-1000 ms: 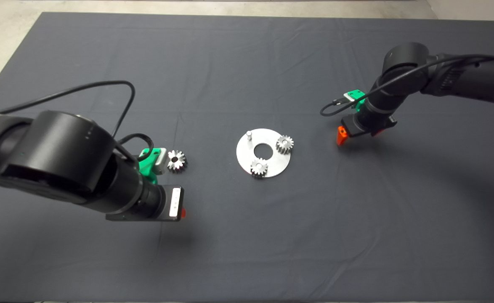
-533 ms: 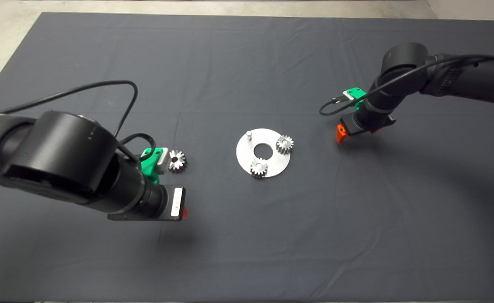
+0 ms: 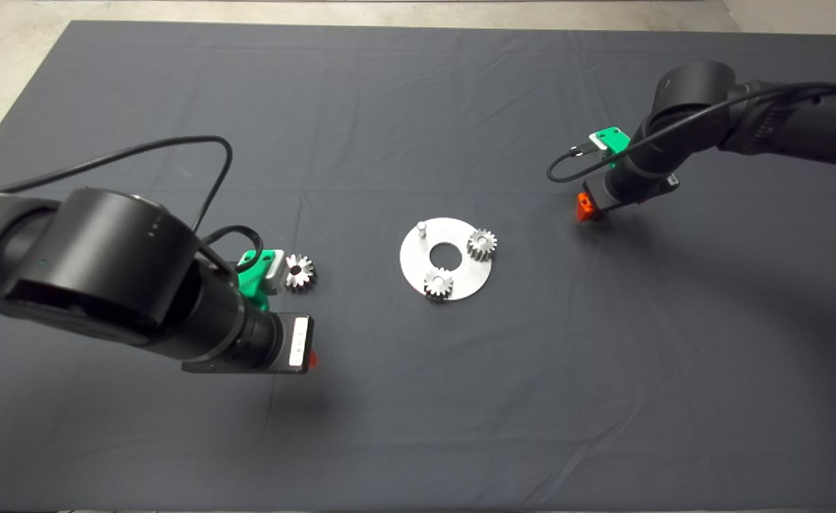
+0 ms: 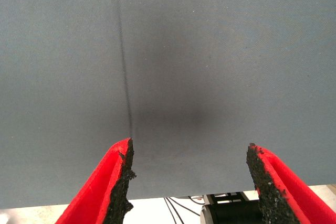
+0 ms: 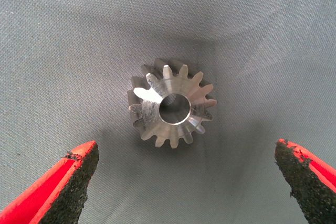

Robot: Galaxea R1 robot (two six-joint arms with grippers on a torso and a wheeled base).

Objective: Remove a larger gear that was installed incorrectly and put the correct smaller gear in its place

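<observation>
Altogether four gears (two small gears (image 3: pixel 482 244) on plate (image 3: pixel 461 281))

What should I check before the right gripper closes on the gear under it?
1. Larger gear off the plate: ok, it lies on the mat.
2. Pin bare: ok.
3. Right gripper open: ok.
4. Smaller gear between its fingers: ok, roughly centred.
5. Right gripper low enough to grip: cannot tell.
6. Left gripper empty and away from the plate: ok.
</observation>
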